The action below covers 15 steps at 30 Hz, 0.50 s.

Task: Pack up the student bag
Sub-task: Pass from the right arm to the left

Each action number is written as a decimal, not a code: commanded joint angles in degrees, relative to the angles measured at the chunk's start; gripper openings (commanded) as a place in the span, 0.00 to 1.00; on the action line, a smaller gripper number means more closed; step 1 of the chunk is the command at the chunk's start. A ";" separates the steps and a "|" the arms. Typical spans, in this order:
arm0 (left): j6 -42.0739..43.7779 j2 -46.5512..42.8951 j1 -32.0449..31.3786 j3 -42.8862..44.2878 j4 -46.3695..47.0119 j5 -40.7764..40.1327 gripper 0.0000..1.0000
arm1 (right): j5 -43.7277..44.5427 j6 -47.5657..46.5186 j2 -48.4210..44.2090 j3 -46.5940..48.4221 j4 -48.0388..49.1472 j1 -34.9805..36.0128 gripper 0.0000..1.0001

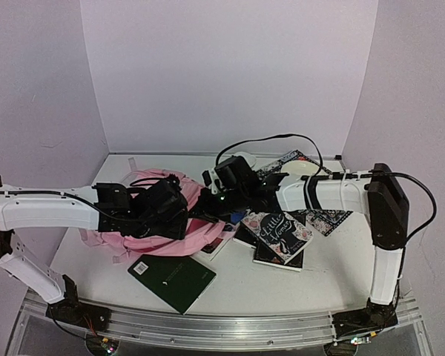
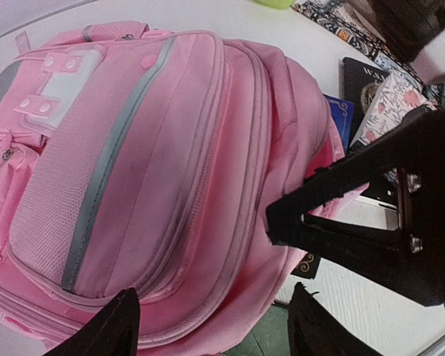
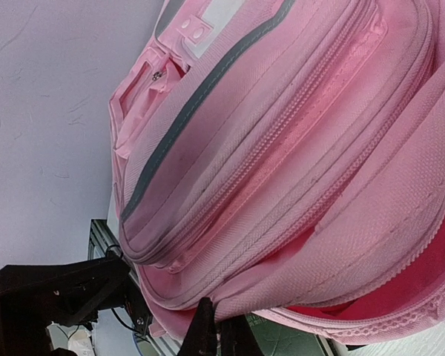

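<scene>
A green notebook [image 1: 172, 280] lies nearest on the table [image 1: 297, 285]. Behind it, left of centre, lies the bag [image 2: 148, 148]. The left gripper [image 2: 211, 319] hangs spread over it, and the right gripper [image 3: 219, 330] pinches its right edge. Farther right lie books [image 1: 277, 232].

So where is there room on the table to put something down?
Bare white table lies front right, between the floral Little Women book and the right arm's base. A smaller patch sits front left, beside the dark green notebook. The middle is crowded: soft pink fabric backpack, books, both arms.
</scene>
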 commanded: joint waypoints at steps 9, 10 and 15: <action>1.85 1.88 0.05 -2.54 4.43 -1.21 0.64 | -2.22 -0.65 0.59 4.33 3.86 0.37 0.05; 2.63 1.36 -0.37 -2.84 5.53 -0.73 0.66 | -2.27 -0.54 0.73 4.51 3.90 0.42 0.05; 5.46 -0.10 -0.97 -5.00 10.01 0.15 0.67 | -2.70 -0.26 1.06 4.72 4.15 0.41 0.05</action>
